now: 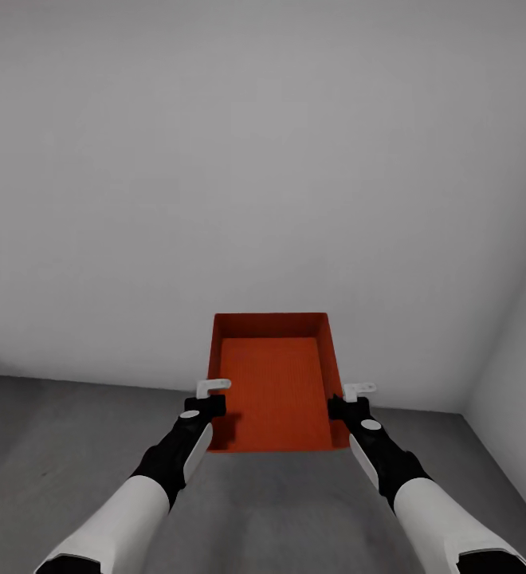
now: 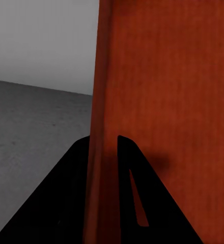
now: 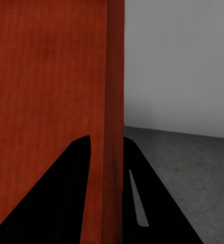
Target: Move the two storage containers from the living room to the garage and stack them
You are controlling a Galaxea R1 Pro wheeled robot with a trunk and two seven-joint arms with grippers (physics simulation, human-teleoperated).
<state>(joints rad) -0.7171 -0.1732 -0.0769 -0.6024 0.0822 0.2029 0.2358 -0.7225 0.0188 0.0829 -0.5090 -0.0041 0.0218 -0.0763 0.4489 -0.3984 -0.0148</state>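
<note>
I held the orange-red ribbed open-top bin [image 1: 272, 391] | left end effector [image 1: 205, 401] and right end effector [image 1: 347, 403] clamped on its opposite side walls | long axis pointing away from me | grey concrete floor [image 1: 72, 422] below.

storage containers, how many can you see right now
1. One orange-red storage container is held up above the grey floor, facing a white wall, with the left hand and right hand clamped on its side walls. Any second container isn't visible.

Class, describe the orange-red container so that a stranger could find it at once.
Start at the plain white wall above the dark grey floor. Before it, two black-and-white arms hold up the storage container, the left tool and right tool clamping opposite walls. It alone is orange-red, rectangular, open-topped.
</note>
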